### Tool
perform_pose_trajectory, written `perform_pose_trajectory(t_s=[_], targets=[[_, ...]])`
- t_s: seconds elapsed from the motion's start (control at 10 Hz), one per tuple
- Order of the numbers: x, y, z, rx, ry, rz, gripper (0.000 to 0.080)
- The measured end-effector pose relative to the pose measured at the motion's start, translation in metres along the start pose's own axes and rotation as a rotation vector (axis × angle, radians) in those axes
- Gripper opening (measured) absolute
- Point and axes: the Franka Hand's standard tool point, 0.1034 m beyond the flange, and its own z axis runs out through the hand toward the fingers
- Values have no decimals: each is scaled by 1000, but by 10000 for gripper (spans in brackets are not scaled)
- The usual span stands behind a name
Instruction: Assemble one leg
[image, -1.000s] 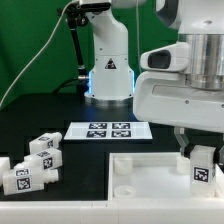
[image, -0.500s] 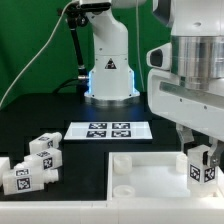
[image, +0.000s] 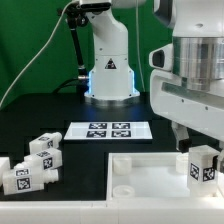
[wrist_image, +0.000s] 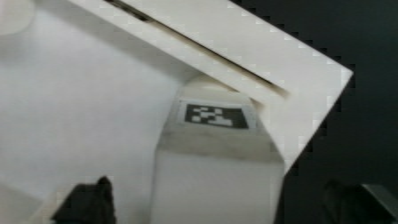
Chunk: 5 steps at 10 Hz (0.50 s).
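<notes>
A leg (image: 203, 166), a small white block with a black-and-white tag, stands upright in the corner of the large white tray (image: 140, 176) at the exterior view's right. My gripper (image: 196, 140) hangs just above it, open, and its fingers no longer clasp the block. In the wrist view the leg (wrist_image: 217, 150) and its tag lie between my two dark fingertips (wrist_image: 89, 200), with a gap on each side, so the gripper (wrist_image: 222, 205) is open around it without touching.
Three more tagged legs (image: 36, 160) lie in a cluster on the black table at the exterior view's left. The marker board (image: 108, 130) lies in front of the robot base (image: 108, 70). A white cable runs down at the left.
The gripper brought the leg down onto the tray corner, then opened; the leg now stands free between the fingers.
</notes>
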Motion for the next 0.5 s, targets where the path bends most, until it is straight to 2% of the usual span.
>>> perform_pose_trajectory(t_s=[0.1, 0.2, 0.5], targets=[[-4, -1, 3, 15, 9, -120, 632], [-6, -1, 6, 28, 19, -215, 644], [-3, 0, 6, 24, 24, -399, 649]])
